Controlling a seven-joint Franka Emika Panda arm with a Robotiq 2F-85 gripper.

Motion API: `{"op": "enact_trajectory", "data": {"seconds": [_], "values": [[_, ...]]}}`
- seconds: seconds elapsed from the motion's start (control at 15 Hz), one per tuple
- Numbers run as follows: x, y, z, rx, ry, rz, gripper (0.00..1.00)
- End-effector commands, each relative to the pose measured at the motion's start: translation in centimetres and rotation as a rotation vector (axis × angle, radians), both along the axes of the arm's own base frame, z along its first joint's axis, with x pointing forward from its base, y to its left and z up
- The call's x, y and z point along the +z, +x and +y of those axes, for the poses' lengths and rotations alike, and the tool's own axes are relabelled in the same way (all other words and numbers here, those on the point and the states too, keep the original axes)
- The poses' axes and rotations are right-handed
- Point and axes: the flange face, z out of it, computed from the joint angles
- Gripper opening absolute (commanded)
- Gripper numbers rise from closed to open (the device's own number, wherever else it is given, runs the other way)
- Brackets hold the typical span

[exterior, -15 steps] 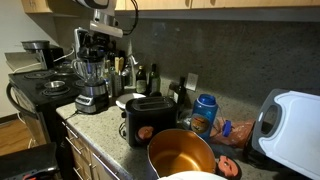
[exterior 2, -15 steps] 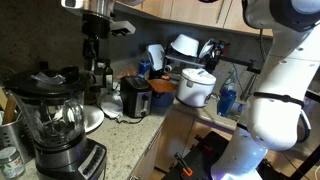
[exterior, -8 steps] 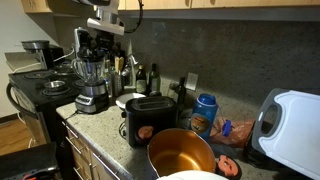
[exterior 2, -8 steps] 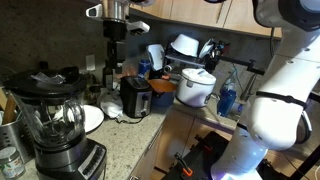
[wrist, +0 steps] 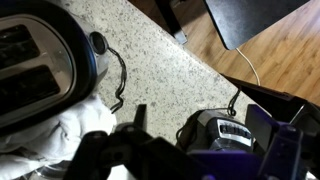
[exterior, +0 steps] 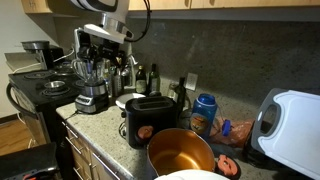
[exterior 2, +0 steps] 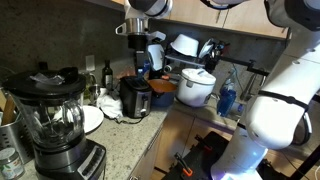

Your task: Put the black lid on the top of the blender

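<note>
Gripper (exterior 2: 143, 48) hangs high over the far part of the counter, to one side of the black toaster (exterior 2: 135, 97). It is well apart from the blender (exterior 2: 55, 125), which stands near and to the left in that exterior view. The jaws are released. In the wrist view the fingers (wrist: 138, 122) are dark, blurred shapes along the bottom edge, and the blender's base shows between them.

The black lid (exterior 2: 45, 82) looks to be seated on the jar mouth. A flat dark cap closes the top of the jar, though its centre knob is too small to make out. Judged from that, the placing step seems done and only 1 move is left: drawing the arm clear without brushing the toaster or the bottles (exterior 2: 106, 78) to its left. If the cap is resting askew, the next move would instead call for a return to the left and a straight press down on its centre.

The jar is clear, thick-looking glass, hard and slick, on a squat silver-and-black base with buttons. The lid is matt black and round, likely plastic. The toaster is a boxy, glossy black shell with 2 slots visible from the wrist. The counter (wrist: 160, 60) is speckled, polished granite. A soft white cloth (wrist: 55, 130) lies crumpled beside the toaster.
</note>
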Motion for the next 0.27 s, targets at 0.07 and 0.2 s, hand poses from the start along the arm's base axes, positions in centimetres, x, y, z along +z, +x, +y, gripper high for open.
{"op": "enact_trajectory", "data": {"seconds": [0.07,0.2], "values": [[0.02,-0.19,-0.31,-0.007,-0.002,0.002,1.00],[0.13,-0.33,-0.10,-0.012,-0.004,0.000,1.00]]}}
